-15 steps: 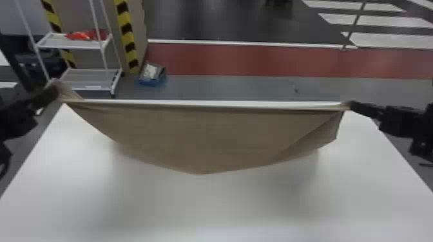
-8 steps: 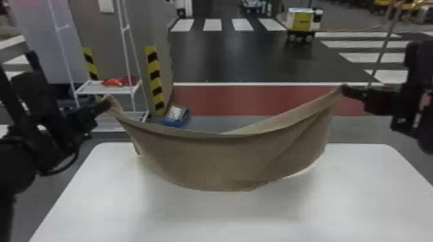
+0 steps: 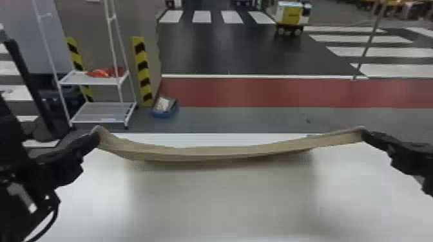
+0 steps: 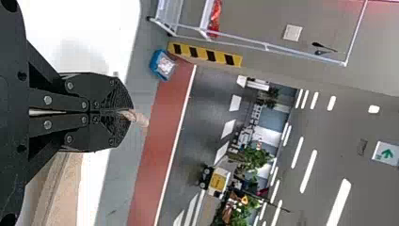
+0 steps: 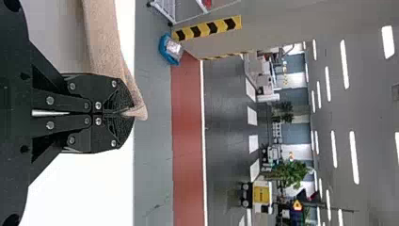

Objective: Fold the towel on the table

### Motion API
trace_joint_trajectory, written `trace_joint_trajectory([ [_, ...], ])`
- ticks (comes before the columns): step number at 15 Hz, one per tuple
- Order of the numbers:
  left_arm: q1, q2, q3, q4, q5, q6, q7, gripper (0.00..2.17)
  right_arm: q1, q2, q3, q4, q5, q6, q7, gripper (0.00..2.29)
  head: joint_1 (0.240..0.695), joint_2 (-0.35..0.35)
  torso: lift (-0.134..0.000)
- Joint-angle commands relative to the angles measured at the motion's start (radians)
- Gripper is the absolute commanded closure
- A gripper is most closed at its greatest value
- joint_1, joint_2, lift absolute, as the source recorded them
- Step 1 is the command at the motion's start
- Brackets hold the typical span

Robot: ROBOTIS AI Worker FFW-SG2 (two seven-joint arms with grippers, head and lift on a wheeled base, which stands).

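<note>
Worktop (image 3: pixel 225 209) comes nearest, white, with a soft shadow across it. Towards its far side I hold the towel (image 3: pixel 206 152) strung between my two grippers, sagging in the middle. My left gripper (image 4: pixel 126 113) has its jaws pressed together on one end of the cloth; my right gripper (image 5: pixel 128 113) pinches the other end the same way, a bit of towel poking out past the jaws.

I judge the job partway along: both ends are caught, and the cloth seems to lie in more than one layer, though I can't tell how many folds that makes. Laying it down, evening the edges and letting go are left, perhaps another fold too.

Beyond stand a white rack (image 3: pixel 100 112) and a blue box (image 3: pixel 159 113); farther off, a yellow-and-white cart (image 3: pixel 288 15).
</note>
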Motion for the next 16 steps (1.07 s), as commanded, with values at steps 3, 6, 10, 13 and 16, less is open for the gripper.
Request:
trace_joint_trajectory([
  [3, 0.273, -0.033, 0.000, -0.183, -0.006, -0.079, 0.029, 1.67, 0.215, 0.004, -0.140, -0.026, -0.088, -0.099, 0.030, 1.50, 0.682, -0.125, -0.123],
  [6, 0.334, -0.052, 0.003, -0.290, 0.003, -0.011, 0.059, 1.67, 0.285, 0.038, -0.207, -0.113, -0.136, -0.066, 0.061, 1.50, 0.695, -0.180, -0.123],
  [10, 0.359, -0.060, -0.006, -0.281, 0.006, 0.026, 0.069, 1.64, 0.333, 0.040, -0.209, -0.138, -0.133, -0.047, 0.068, 1.50, 0.695, -0.213, -0.123],
  [13, 0.290, -0.055, -0.038, -0.203, -0.062, 0.115, 0.079, 1.61, 0.313, 0.038, -0.175, -0.104, -0.098, -0.026, 0.064, 1.50, 0.695, -0.220, -0.123],
  [16, 0.155, -0.050, -0.113, -0.075, -0.181, 0.194, 0.119, 1.61, 0.186, 0.032, -0.117, -0.001, -0.002, 0.032, 0.051, 1.50, 0.695, -0.197, -0.123],
])
